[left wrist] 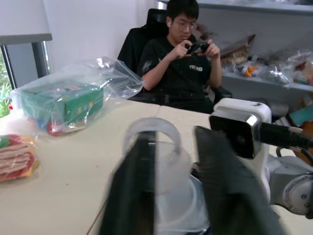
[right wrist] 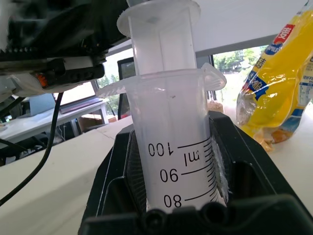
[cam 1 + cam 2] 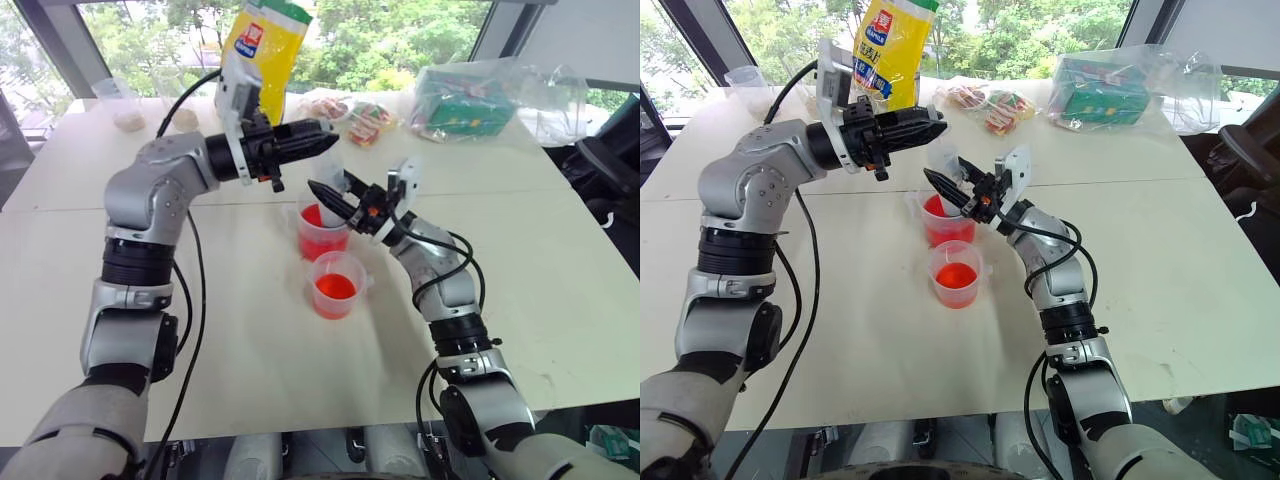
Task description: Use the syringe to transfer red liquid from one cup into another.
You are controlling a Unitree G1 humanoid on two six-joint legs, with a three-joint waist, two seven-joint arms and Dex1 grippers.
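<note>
The right end effector [image 2: 171, 196] is clamping the syringe [image 2: 168, 112] by its clear barrel, holding it upright over the taller cup [image 3: 322, 236] of red liquid [image 3: 320, 216], which is standing on the pale surface [image 3: 520, 260] just below the fingers. The left end effector [image 1: 176, 171] is hanging just above, its black fingers [image 1: 222, 181] standing apart on either side of the white plunger top. The shorter cup [image 3: 336, 285] is sitting just beside the taller one, nearer the robot
</note>
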